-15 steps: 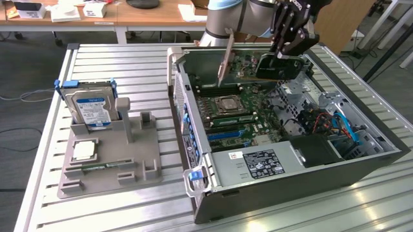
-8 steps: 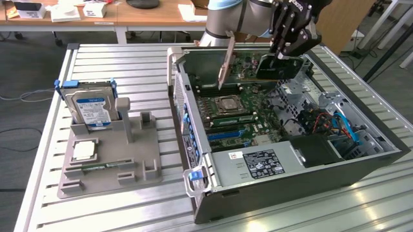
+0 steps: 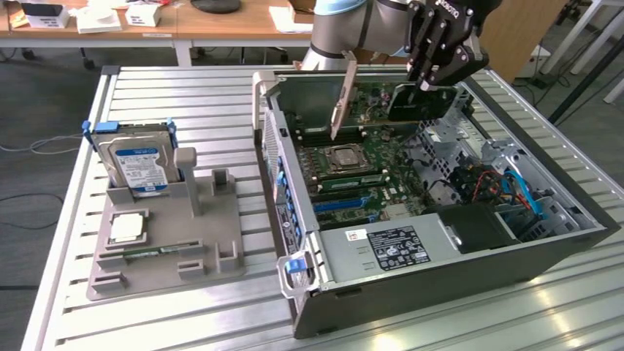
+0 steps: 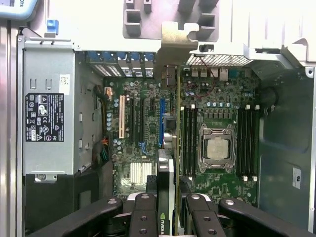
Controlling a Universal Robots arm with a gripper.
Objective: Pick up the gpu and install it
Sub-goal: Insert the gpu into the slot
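My gripper [image 3: 436,79] is shut on the gpu [image 3: 417,104], a thin dark card that hangs on edge above the far part of the open computer case [image 3: 546,252]. Its silvery-tan bracket [image 3: 341,99] points down toward the case's rear wall. In the wrist view the gpu [image 4: 167,168] appears edge-on between the black fingers [image 4: 143,217], with the bracket [image 4: 175,42] at its far end. It hovers over the motherboard [image 4: 143,148], between the expansion slots [image 4: 121,116] and the memory slots beside the CPU socket [image 4: 216,147].
A grey parts holder [image 3: 210,234] on the slatted table at the exterior view's left carries a silver hard drive [image 3: 139,164], a CPU [image 3: 127,228] and a green memory stick [image 3: 146,254]. The power supply [image 3: 390,248] and cables [image 3: 507,190] occupy the near part of the case.
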